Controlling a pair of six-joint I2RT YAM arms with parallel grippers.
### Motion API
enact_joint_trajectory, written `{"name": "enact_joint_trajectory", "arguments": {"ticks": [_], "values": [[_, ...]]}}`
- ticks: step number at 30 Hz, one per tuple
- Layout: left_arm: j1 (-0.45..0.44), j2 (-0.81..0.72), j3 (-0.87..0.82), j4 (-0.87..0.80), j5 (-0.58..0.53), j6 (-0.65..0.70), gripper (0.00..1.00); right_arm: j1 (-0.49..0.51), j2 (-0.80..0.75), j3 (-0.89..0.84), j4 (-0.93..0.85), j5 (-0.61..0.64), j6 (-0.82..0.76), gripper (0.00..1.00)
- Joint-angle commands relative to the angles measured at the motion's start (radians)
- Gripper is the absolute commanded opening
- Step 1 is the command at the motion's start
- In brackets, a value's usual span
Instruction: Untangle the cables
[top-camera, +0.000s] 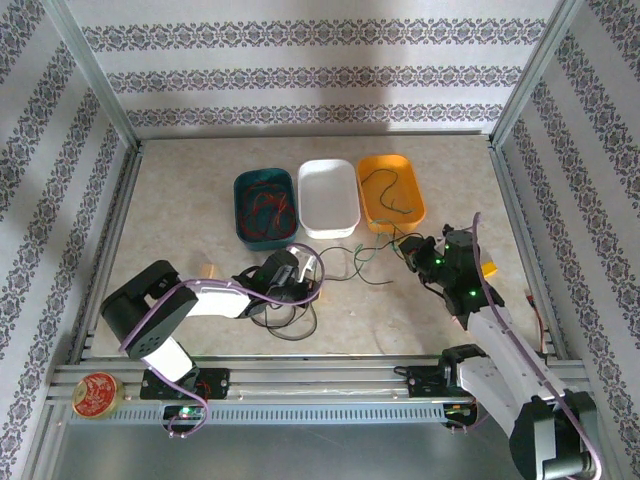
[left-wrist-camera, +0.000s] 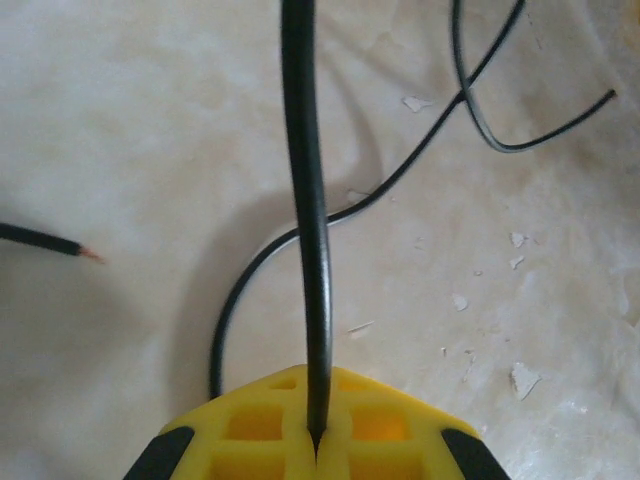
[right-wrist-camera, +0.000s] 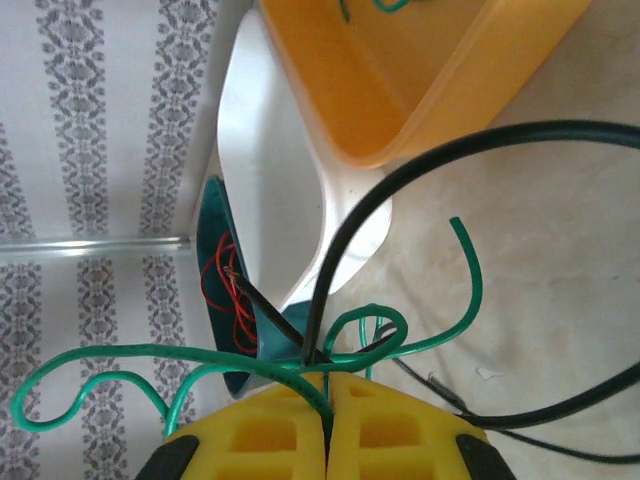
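Left claw (left-wrist-camera: 318, 445) low over table (left-wrist-camera: 120, 120), pinching black cable (left-wrist-camera: 305, 200); right claw (right-wrist-camera: 327, 415) pinching green cable (right-wrist-camera: 476, 280).

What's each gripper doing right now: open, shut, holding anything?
Left gripper: shut on the black cable.
Right gripper: shut on the green cable; a black strand also meets its tips, pinch unclear.

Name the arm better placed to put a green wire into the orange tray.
Right. The right end effector is shut on a thin green wire beside the orange plastic tray; the left end effector grips a thin black wire, farther off.
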Motion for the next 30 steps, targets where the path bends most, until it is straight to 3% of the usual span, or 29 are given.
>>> {"name": "enact_joint_trajectory", "arguments": {"ticks": [1,3,4,6,8,15,17,19,24,27,30], "values": [[0.013,-0.058,-0.006,0.008,-0.013,0.005,0.0,-0.013,-0.03,0.003,-0.063,0.047,-0.031,0.0],[0.012,-0.07,0.02,-0.036,0.035,0.032,0.0,-0.011,-0.02,0.009,-0.074,0.032,-0.053,0.0],[0.009,-0.071,0.038,-0.064,0.066,0.047,0.1,-0.012,-0.012,0.012,-0.071,0.017,-0.065,0.0],[-0.005,-0.075,0.082,-0.12,0.11,0.083,0.47,-0.008,0.008,0.022,-0.07,-0.017,-0.087,0.0],[-0.017,-0.078,0.121,-0.144,0.141,0.101,0.62,-0.008,0.02,0.029,-0.066,-0.043,-0.099,0.0],[-0.048,-0.022,0.275,-0.125,0.155,0.141,0.85,-0.002,0.042,0.044,-0.049,-0.099,-0.1,0.0],[-0.054,0.024,0.323,-0.114,0.165,0.151,0.86,0.001,0.053,0.048,-0.048,-0.114,-0.095,0.0],[-0.059,0.077,0.365,-0.104,0.176,0.154,0.85,0.004,0.061,0.05,-0.04,-0.124,-0.088,0.0],[-0.076,0.184,0.435,-0.064,0.222,0.133,0.72,0.007,0.059,0.054,-0.019,-0.123,-0.055,0.0],[-0.082,0.218,0.437,-0.02,0.21,0.11,0.45,0.008,0.06,0.058,0.001,-0.122,-0.032,0.0],[-0.082,0.228,0.411,0.072,0.181,0.059,0.06,0.008,0.065,0.062,0.009,-0.121,-0.017,0.0]]}}
